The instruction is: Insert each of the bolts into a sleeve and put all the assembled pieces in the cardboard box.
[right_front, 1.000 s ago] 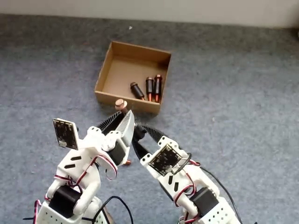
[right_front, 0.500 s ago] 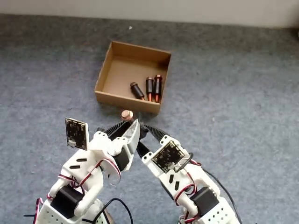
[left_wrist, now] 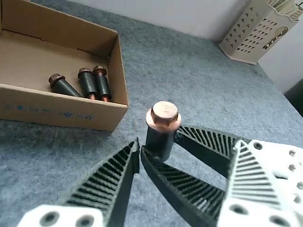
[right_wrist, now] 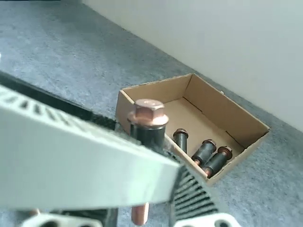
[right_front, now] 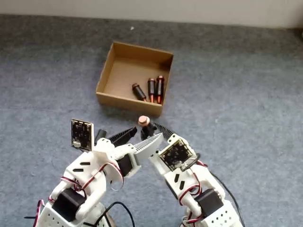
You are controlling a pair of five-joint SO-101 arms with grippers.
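Observation:
A bolt-and-sleeve piece point(right_front: 144, 122) stands upright just in front of the cardboard box point(right_front: 128, 101), copper head up. My right gripper point(right_front: 147, 128) is shut on its dark sleeve point(left_wrist: 159, 139); both black fingers pinch it from the sides. My left gripper point(right_front: 150, 134) is open around the same spot, its white finger beside the sleeve and its black finger held wide. In the right wrist view the piece point(right_wrist: 148, 120) rises above that white finger point(right_wrist: 71, 151). Three assembled pieces point(right_front: 151, 89) lie side by side in the box point(left_wrist: 61, 111).
Grey carpet covers the table all round, with free room to the left and right of the box. A white perforated container point(left_wrist: 255, 28) stands far off near the wall. The box's point(right_wrist: 227, 118) left half is bare cardboard.
The piece and both grippers have shifted right and a little away from the box. My left gripper, shut around the piece before, has spread its fingers; the right gripper now holds the piece.

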